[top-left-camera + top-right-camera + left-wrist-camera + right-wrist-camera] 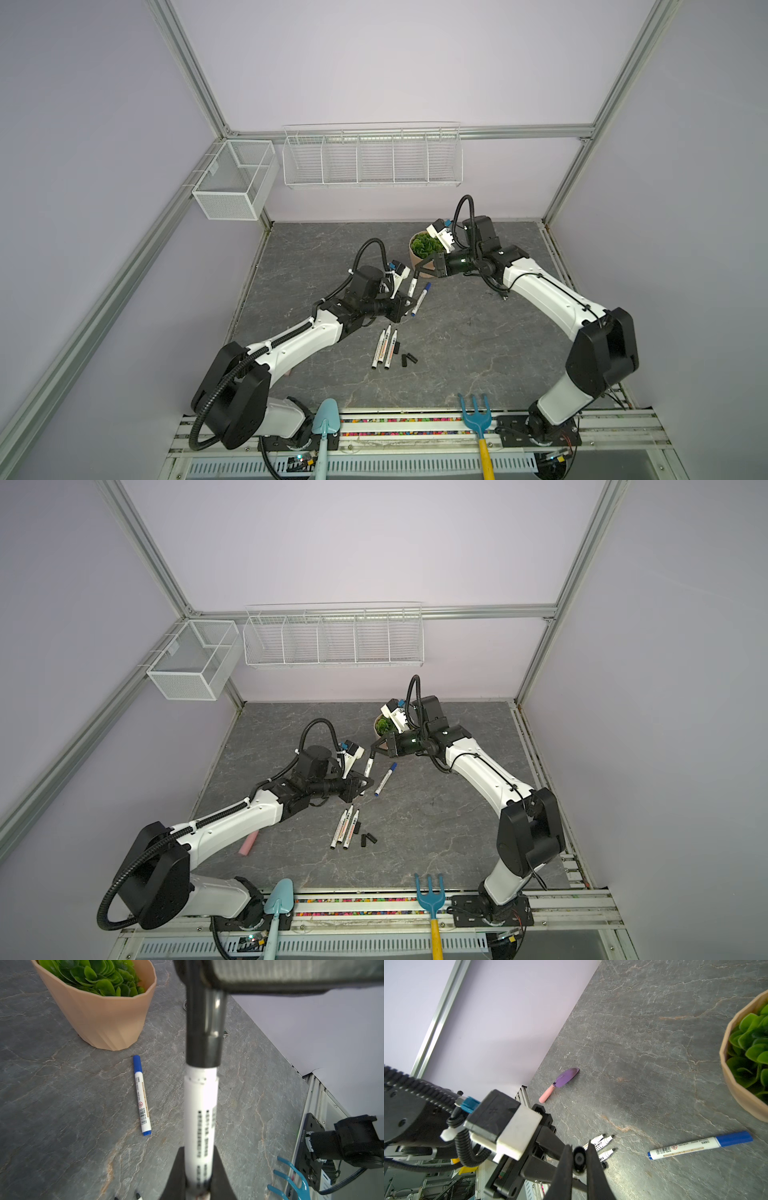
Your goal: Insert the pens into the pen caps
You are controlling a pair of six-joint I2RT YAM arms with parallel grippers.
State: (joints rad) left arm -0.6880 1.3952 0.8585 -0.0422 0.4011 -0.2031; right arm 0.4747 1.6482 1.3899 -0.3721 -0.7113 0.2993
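My left gripper (198, 1148) is shut on the lower barrel of a white pen (200, 1115), which it holds off the table. A black pen cap (202, 1043) sits over the pen's far end, and my right gripper (579, 1147) is shut on this cap (579, 1159). In both top views the two grippers (406, 303) (417, 274) meet over the middle of the table. A capped blue pen (421, 299) lies beside them. Nearer the front lie three uncapped pens (384, 347) and three loose black caps (409, 359).
A tan pot with a green plant (419, 249) stands just behind the right gripper. A purple trowel with a pink handle (560, 1082) lies at the table's left. A light blue trowel (326, 419) and a blue rake (476, 415) rest at the front edge. Wire baskets (372, 158) hang on the back wall.
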